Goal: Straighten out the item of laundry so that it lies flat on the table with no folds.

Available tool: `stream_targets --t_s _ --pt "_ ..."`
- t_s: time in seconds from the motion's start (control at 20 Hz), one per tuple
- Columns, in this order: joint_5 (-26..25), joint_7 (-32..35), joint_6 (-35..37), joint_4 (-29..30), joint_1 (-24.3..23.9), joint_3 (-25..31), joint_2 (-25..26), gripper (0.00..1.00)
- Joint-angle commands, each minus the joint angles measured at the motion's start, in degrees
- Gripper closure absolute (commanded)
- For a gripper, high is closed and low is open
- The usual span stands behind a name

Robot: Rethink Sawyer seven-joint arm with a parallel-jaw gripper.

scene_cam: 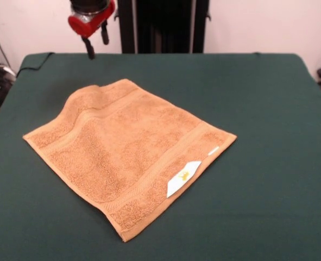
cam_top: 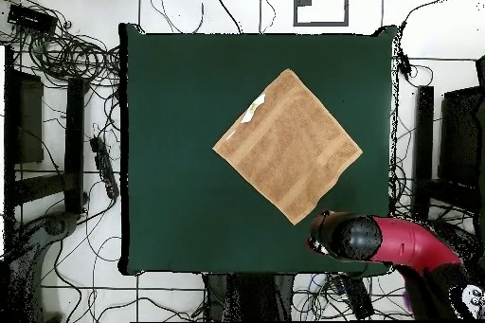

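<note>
- The orange-tan towel [scene_cam: 128, 153] lies spread as a diamond at the middle of the green tabletop [scene_cam: 269, 98].
- Its far-left corner shows a slight ripple; straightening looks nearly finished.
- The end effector [scene_cam: 96, 42] hangs beyond that corner, apparently released and empty.
- Next: smooth that corner outward.

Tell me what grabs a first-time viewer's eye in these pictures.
The orange-tan towel stands out first, spread like a diamond near the middle of the dark green table, with a white label at one edge. The corner nearest the robot looks slightly rumpled. Next comes the red arm's claw, hanging above the table's far edge in the front view, clear of the towel.
</note>
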Motion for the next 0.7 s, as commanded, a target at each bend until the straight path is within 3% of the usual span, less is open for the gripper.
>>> stream_targets --t_s 0.05,0.25,0.7 --pt "3.32 22.40 -9.25 -4.30 6.77 -3.29 8.94 0.00" --pt "6.19 24.00 -10.66 -4.95 7.36 -5.77 7.83 0.00" --pt "10.57 23.91 -4.63 -8.08 9.53 -9.04 6.14 0.00"
